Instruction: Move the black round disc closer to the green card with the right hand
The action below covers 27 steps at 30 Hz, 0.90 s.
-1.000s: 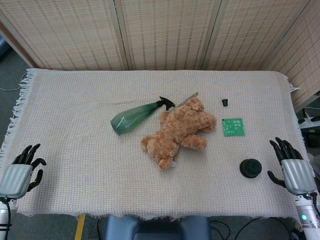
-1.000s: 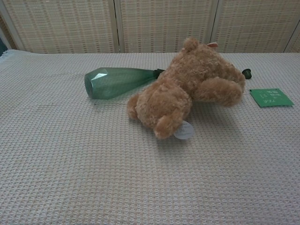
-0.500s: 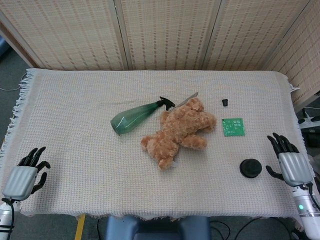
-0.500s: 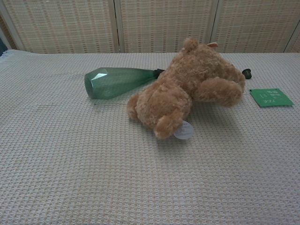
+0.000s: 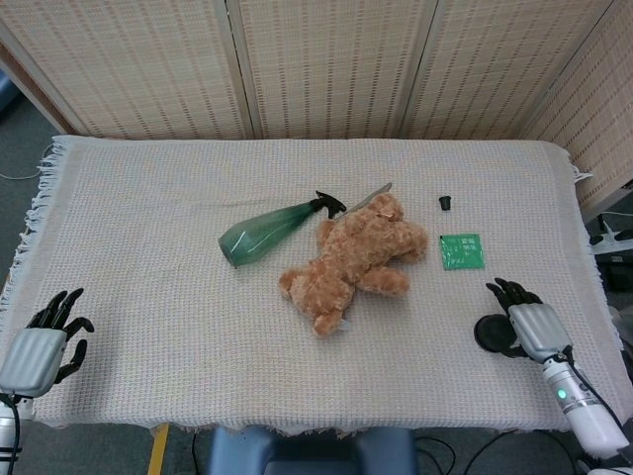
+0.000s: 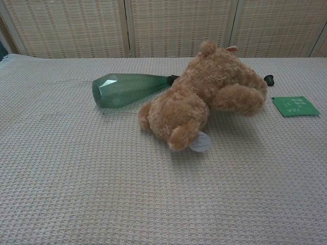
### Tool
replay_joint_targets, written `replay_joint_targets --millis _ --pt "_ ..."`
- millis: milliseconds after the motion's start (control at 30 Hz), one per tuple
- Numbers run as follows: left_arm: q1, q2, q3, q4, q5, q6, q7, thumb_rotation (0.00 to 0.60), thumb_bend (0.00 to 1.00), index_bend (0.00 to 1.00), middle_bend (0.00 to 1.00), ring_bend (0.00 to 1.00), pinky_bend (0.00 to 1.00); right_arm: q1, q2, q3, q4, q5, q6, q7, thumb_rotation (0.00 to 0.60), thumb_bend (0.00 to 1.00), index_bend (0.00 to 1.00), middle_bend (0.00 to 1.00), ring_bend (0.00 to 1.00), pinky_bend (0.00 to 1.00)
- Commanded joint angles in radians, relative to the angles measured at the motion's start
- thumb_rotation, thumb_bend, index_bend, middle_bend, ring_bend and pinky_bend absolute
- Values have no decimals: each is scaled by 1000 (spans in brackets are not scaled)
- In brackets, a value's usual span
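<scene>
Reaching for the black round disc (image 5: 492, 332), lying near the surface's front edge, well short of the green card (image 5: 461, 250). Right hand (image 5: 529, 323) hovering spread, holding nothing. Needing closing, then nudging cardward.

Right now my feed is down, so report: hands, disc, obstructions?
Right hand at black round disc, grasp unclear. Left hand open, idle. Green card beyond disc, path clear.

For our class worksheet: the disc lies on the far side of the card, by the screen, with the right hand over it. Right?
Not quite. The head view shows the disc on the near side of the card, by the table's front edge, with the right hand over it.
</scene>
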State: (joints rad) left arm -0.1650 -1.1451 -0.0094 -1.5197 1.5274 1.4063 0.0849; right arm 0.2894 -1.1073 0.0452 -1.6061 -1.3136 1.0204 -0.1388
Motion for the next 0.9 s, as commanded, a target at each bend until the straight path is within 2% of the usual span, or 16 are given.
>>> replay_joint_targets --millis 33,167,433,767,900 --pt "0 0 -1 -1 -1 0 2 600 530 452 33 31 240 -2 12 -14 -11 0 -4 -18 600 84 0 0 0 130" --pt "-1 -1 0 -3 -3 -4 8 600 531 452 32 31 240 12 11 -18 -4 52 -40 -64 600 65 0 0 0 117" --pt "-3 0 1 -6 -7 -13 12 600 531 458 33 31 240 76 -63 2 71 171 -132 -132 600 65 0 0 0 117" --pt "-1 5 1 -7 -4 -6 0 600 530 460 34 32 240 126 -104 -11 112 223 -219 -128 600 65 0 0 1 117" --pt "-1 5 0 -7 -4 -5 -1 600 531 460 34 31 240 128 -121 -12 130 232 -203 -134 600 65 1 41 67 129"
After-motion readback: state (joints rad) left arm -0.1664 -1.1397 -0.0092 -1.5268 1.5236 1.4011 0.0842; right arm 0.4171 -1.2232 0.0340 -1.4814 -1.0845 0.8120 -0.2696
